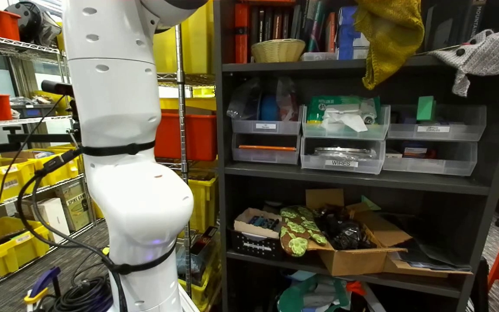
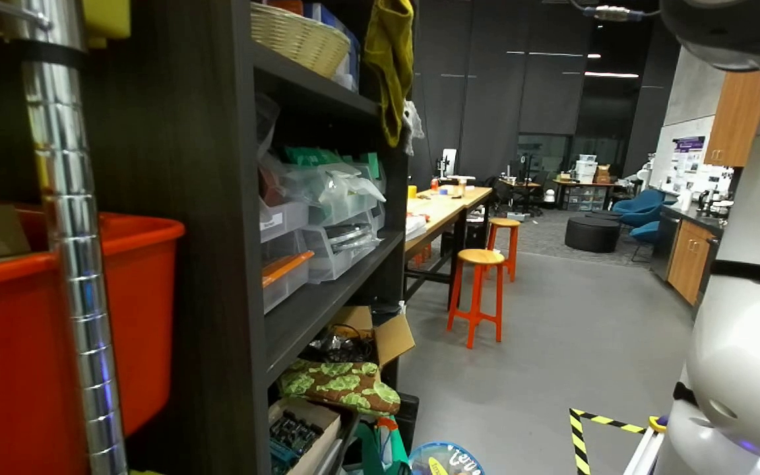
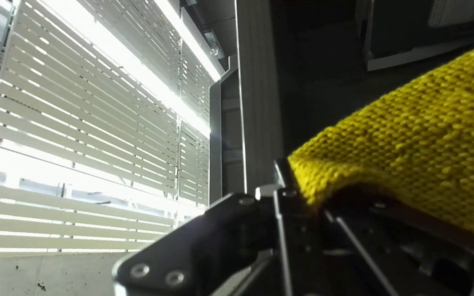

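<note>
Yellow knitted cloth [image 1: 388, 37] hangs before the dark bookshelf [image 2: 215, 165], across the edge of its upper board [image 1: 293, 68], with its top running out of frame in both exterior views. We see a mustard tone, more olive in the shaded folds, and a soft, limp drape: broad at the top, then slanting in to a narrow, drooping end below the board and above the clear bins [image 1: 342, 134]. In an exterior view the cloth [image 2: 390, 59] looks slimmer, gathered into lengthwise creases. Close up in the wrist view we can make out the knit itself, chunky stitches set in even rows, with a nearly straight edge rising from the tool [image 3: 305, 201] and a small fold curling right where it is pinched. The tool is clenched on the cloth near that edge, its jaws nearly together with the knit between them. As we look, a wicker basket [image 1: 277, 51] sits on the board to the left of the cloth, and to its right hangs a grey crocheted piece [image 1: 481, 56] with a round black spot. We cannot tell whether the cloth touches the board.
</note>
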Motion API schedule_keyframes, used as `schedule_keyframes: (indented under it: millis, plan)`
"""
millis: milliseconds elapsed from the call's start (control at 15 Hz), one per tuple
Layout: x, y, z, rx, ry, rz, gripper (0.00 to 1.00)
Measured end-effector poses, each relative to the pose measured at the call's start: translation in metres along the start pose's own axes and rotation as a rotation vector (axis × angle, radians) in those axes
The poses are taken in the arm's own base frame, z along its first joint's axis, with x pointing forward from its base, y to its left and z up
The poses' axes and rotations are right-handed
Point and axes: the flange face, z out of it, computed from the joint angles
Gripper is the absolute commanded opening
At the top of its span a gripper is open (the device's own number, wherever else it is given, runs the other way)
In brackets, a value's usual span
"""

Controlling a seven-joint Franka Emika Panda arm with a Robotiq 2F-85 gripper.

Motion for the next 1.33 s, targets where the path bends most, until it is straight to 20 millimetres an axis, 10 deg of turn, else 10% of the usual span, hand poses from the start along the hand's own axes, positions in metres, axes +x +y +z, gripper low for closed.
schedule_keyframes:
  millis: [200, 600, 1333]
  plan:
    - [0.003, -0.013, 0.000, -0.030, -0.018, -0.043, 0.01]
    - [0.047, -0.099, 0.030, 0.131, 0.072, -0.036, 0.01]
    - [0.037, -0.111, 0.035, 0.192, 0.133, -0.021, 0.01]
